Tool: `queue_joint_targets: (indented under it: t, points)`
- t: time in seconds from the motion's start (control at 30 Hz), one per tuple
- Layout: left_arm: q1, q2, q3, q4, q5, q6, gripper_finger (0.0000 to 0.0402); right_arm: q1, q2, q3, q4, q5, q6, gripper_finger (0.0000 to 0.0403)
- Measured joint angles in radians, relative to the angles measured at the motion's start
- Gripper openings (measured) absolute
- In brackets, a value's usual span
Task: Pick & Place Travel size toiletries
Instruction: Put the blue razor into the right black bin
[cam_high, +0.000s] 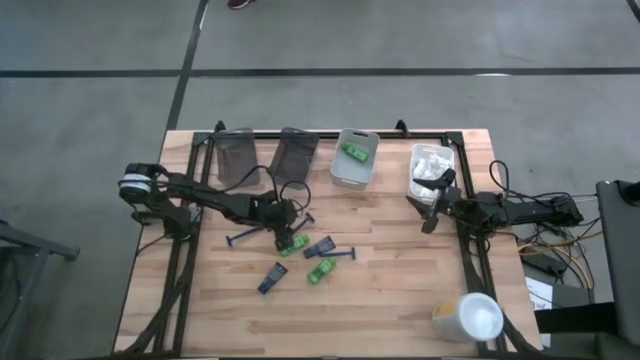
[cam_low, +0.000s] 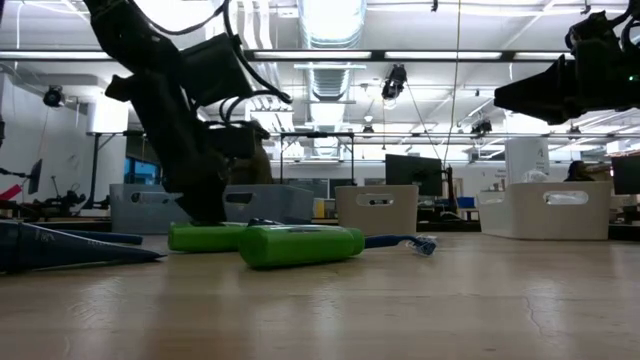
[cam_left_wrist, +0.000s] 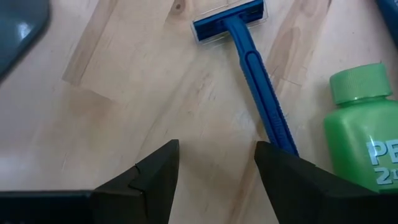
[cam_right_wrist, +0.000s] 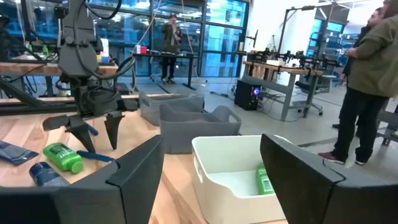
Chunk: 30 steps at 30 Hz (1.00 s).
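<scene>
Toiletries lie loose on the wooden table: two green bottles, dark blue packets (cam_high: 320, 247) and blue razors (cam_high: 240, 238). My left gripper (cam_high: 287, 228) stands open just above them, fingers slanting down. In its wrist view a blue razor (cam_left_wrist: 255, 74) lies flat, with its handle end beside one finger (cam_left_wrist: 292, 180) and a green bottle (cam_left_wrist: 364, 134) next to it. Only bare wood lies between the fingers (cam_left_wrist: 217, 168). My right gripper (cam_high: 430, 205) waits open, held level at the table's right side, above the surface (cam_right_wrist: 211, 174).
Along the far edge stand two grey bins (cam_high: 265, 155), a white bin (cam_high: 355, 158) holding a green bottle, and a clear bin (cam_high: 432, 165) with white packets. A large white cup (cam_high: 470, 318) lies at the near right corner. People stand in the room beyond the table (cam_right_wrist: 367, 81).
</scene>
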Motion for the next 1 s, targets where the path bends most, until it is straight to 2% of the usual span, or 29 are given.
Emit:
queue_joint_targets:
  t: [0.83,1.0]
  points:
    - [-0.004,-0.012,-0.002,-0.018,-0.022,-0.106,0.022,0.0,0.0,-0.001,0.0,0.0,0.0,0.0335]
    - [-0.004,-0.023,0.011,0.005,-0.026,-0.192,0.022,0.0,0.0,-0.001,0.0,0.0,0.0,0.0347]
